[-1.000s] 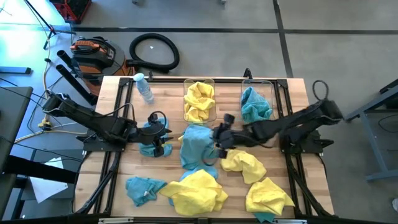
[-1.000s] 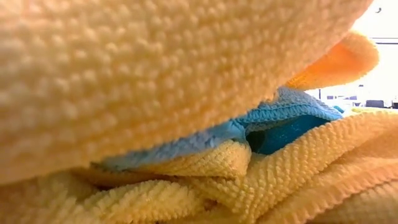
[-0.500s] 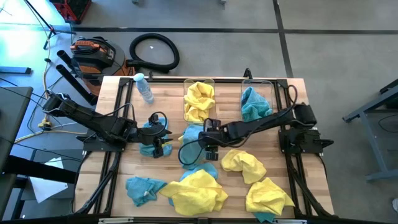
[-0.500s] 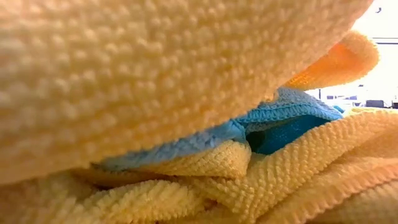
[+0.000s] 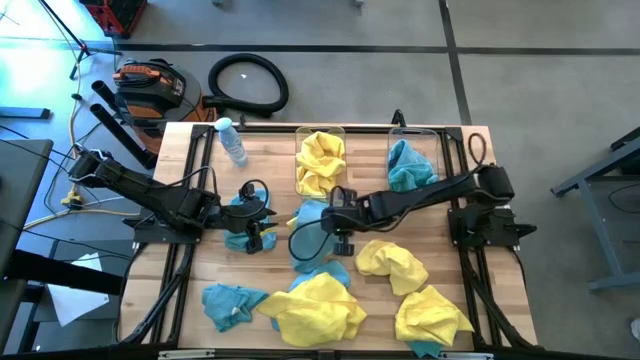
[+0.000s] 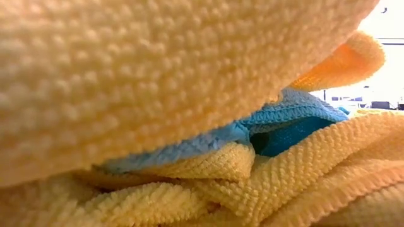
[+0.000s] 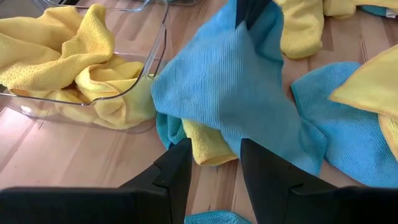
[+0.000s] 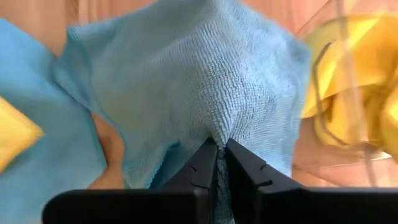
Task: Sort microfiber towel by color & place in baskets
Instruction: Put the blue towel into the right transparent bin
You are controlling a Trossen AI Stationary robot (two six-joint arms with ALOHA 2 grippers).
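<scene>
I'm pinching the teal-blue fuzzy microfiber towel (image 8: 205,81) at the middle of the wooden bench (image 5: 270,150), my right gripper (image 8: 219,155) with its jaws closed on a small peak of the cloth. My left gripper (image 7: 214,165) is hovering just beside, jaws standing partly open, holding nothing. The clear plastic tub of yellow cloths (image 5: 321,160) is sitting right next to this grab; the clear tub holding a teal cloth (image 5: 412,160) is further toward my right. My worry: the pinch is thin, so the towel may be slipping free on the lift, or dragging the small yellow cloth (image 7: 208,144) tucked under it into the wrong tub.
</scene>
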